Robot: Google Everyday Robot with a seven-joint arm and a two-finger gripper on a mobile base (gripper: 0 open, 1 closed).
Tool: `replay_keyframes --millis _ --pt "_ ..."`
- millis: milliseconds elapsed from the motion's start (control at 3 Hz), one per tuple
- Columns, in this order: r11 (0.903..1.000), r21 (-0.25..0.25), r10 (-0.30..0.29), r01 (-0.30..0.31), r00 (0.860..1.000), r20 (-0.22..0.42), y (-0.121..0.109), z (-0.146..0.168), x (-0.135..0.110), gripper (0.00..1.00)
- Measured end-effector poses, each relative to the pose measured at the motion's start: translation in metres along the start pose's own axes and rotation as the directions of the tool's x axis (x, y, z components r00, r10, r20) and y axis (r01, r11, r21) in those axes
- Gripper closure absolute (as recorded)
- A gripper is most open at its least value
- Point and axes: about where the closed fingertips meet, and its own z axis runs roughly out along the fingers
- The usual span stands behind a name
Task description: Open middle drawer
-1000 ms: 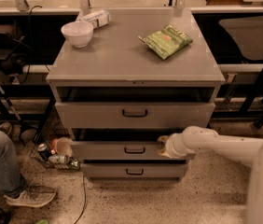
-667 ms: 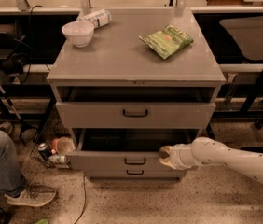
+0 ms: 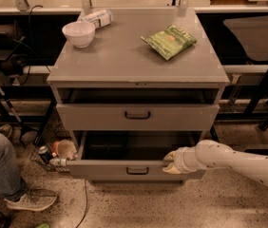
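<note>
cabinet (image 3: 134,61) | middle drawer (image 3: 108,169) stands pulled out from cabinet front | gripper (image 3: 170,162) at drawer's upper right edge, seemingly touching; open or closed: cannot tell | bowl (image 3: 79,33) on cabinet surface

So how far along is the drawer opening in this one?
Mostly done: the middle drawer stands pulled well out, its dark inside showing. In hand: the gripper is at the right end of its front panel. Left: perhaps a little more pull, then drawing the arm away.
</note>
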Motion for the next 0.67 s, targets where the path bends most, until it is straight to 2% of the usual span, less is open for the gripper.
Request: replay_keyframes --millis 333,667 --pt "0.9997 -0.021 0.009 -0.009 1.000 -0.019 0.015 -0.007 0.007 1.00" --pt "0.9961 -0.028 0.083 -0.083 0.996 -0.020 0.046 -0.025 0.015 1.00"
